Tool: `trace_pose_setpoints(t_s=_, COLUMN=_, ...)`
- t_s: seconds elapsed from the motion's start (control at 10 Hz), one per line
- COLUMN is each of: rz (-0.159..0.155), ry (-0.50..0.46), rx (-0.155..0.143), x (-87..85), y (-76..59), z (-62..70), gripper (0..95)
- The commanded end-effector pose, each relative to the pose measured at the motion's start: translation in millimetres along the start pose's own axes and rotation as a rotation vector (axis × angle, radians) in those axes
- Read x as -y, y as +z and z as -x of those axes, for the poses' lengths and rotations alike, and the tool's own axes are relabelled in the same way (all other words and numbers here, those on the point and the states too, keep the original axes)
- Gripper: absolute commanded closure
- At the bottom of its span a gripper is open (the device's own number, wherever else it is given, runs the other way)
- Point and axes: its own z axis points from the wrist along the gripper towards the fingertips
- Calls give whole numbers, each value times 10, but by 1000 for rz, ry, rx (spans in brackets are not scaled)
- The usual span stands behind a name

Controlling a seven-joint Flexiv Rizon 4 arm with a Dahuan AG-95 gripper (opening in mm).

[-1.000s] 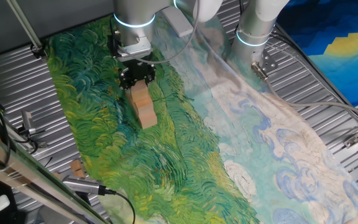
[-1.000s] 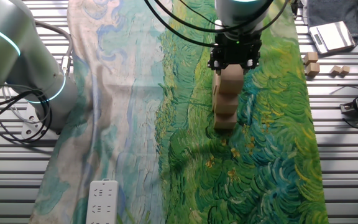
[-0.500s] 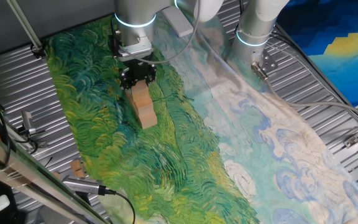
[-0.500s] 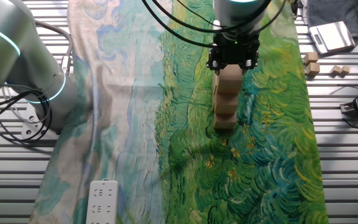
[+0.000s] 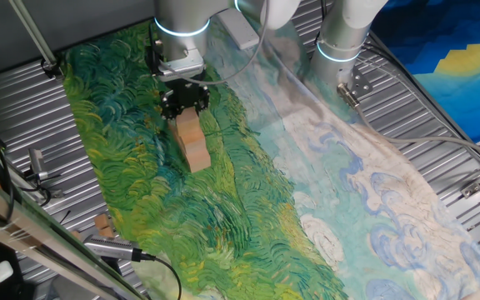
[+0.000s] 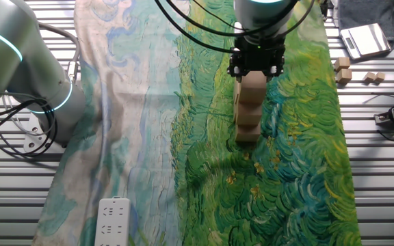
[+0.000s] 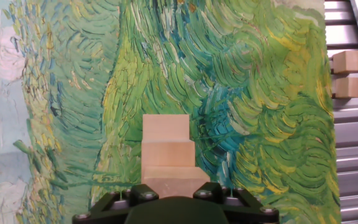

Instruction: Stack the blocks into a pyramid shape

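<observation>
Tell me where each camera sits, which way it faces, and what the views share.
One fixed view: high at one side of the table, looking down along the cloth; shows the arm and gripper over the blocks.
The other fixed view: high on the opposite side, looking down; shows the gripper.
Hand view: on the hand, looking down at the blocks.
All three share the blocks and cloth.
</observation>
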Motion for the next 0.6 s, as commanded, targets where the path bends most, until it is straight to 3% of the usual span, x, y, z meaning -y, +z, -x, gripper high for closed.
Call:
trace_pose_setpoints(t_s=0.1, rz=0, ry=-49, rx=35, x=-3, y=-3, z=-5, gripper=0)
trace_pose_setpoints(t_s=0.4, rz=3, ry=-51, rx=36, x=-4, y=-4, z=-3, gripper=0)
trace_pose_setpoints(t_s=0.6, rz=23, ry=-25, rx=43, x=-19, y=-20, z=1, gripper=0)
